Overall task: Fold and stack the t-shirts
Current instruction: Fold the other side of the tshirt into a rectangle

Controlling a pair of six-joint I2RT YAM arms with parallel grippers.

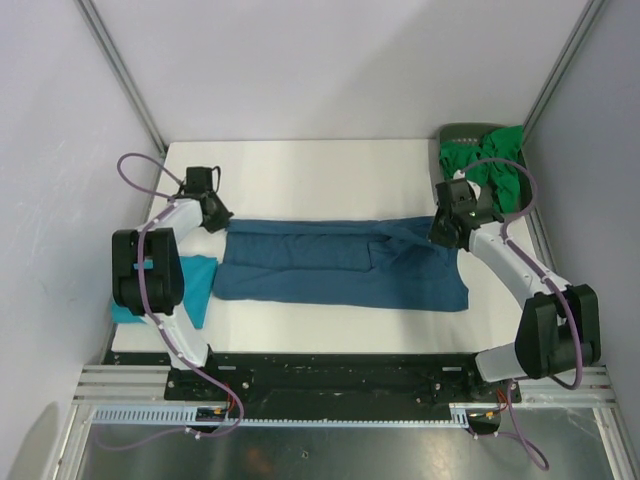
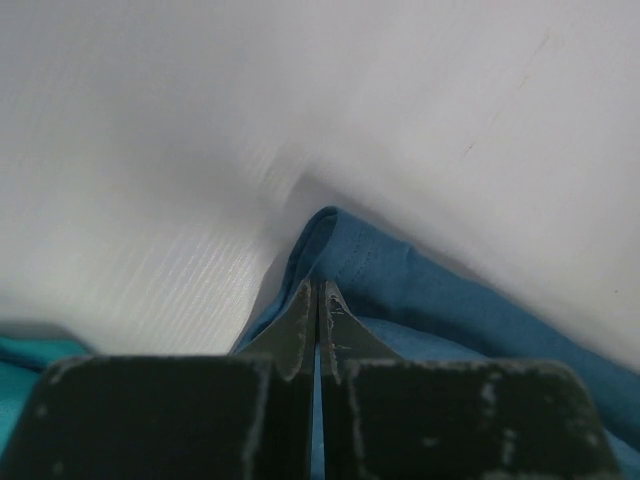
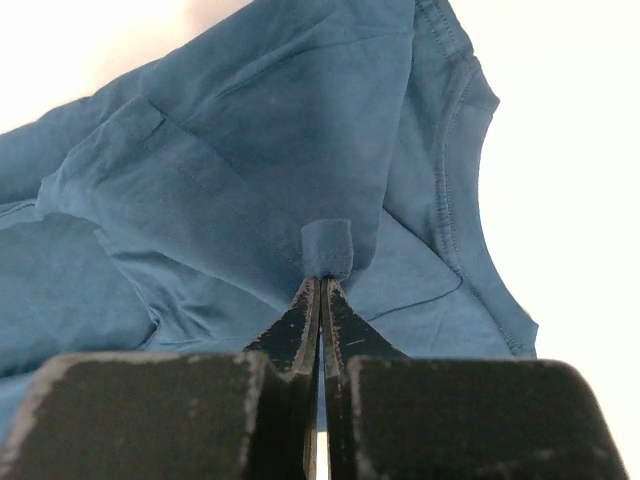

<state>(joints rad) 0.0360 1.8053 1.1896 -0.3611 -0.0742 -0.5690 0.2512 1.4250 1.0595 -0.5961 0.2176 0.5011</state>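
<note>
A dark steel-blue t-shirt lies stretched sideways across the middle of the white table, partly folded lengthwise. My left gripper is shut on the shirt's far left corner, with a sliver of blue cloth showing between its jaws. My right gripper is shut on a small pinch of the same shirt near the collar end. A lighter turquoise t-shirt lies folded at the table's left edge, beside the left arm. Bright green t-shirts are heaped at the far right.
The green heap sits in a dark grey tray at the back right corner, just behind the right arm. White walls and metal frame posts close in the table on three sides.
</note>
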